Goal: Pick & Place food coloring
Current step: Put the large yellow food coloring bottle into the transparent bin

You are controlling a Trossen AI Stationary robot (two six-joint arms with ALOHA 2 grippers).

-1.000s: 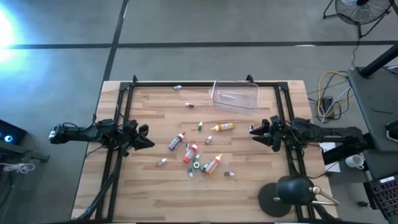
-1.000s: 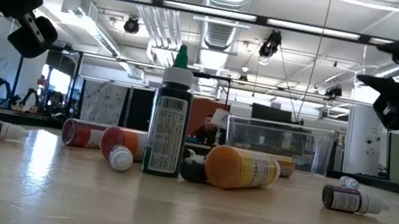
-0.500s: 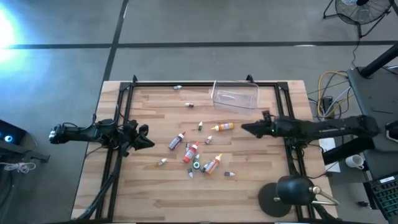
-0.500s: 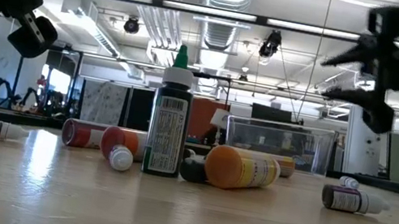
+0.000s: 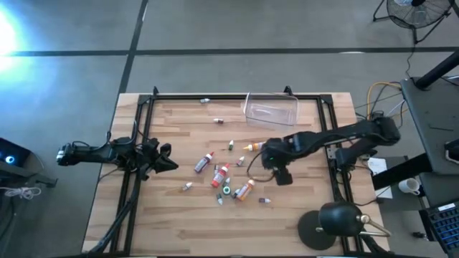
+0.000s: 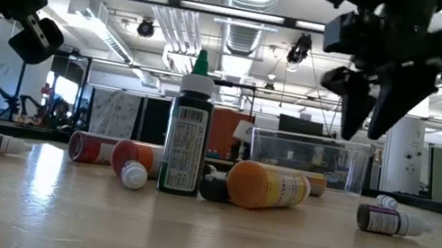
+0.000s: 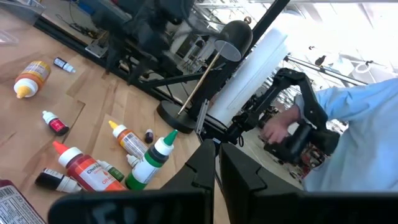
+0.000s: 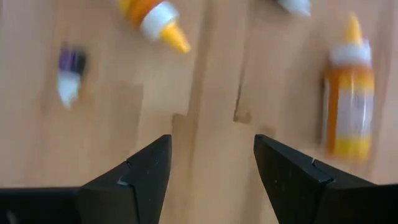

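Note:
Several small food coloring bottles lie on their sides at the table's middle: an orange one (image 5: 258, 145), two red ones (image 5: 204, 162) (image 5: 220, 174), another orange one (image 5: 245, 189) and a tiny purple one (image 5: 264, 201). A dark green-capped bottle (image 6: 187, 127) stands upright among them. My right gripper (image 5: 275, 163) hangs open above the table between the orange bottles, fingers pointing down (image 6: 372, 123); its wrist view (image 8: 211, 155) shows bare wood between the fingers. My left gripper (image 5: 166, 158) is shut and empty above the table's left side (image 7: 217, 168).
A clear rectangular plastic box (image 5: 271, 109) stands at the far middle-right. Two tiny bottles lie apart toward the far edge (image 5: 217, 120) (image 5: 204, 101). A black desk lamp (image 5: 333, 221) stands at the near right corner. A person (image 7: 348, 137) stands beyond the table.
My right gripper has swung from the table's right edge toward the middle, over the bottles, and tipped from level to pointing down. The bottles and my left arm have stayed still.

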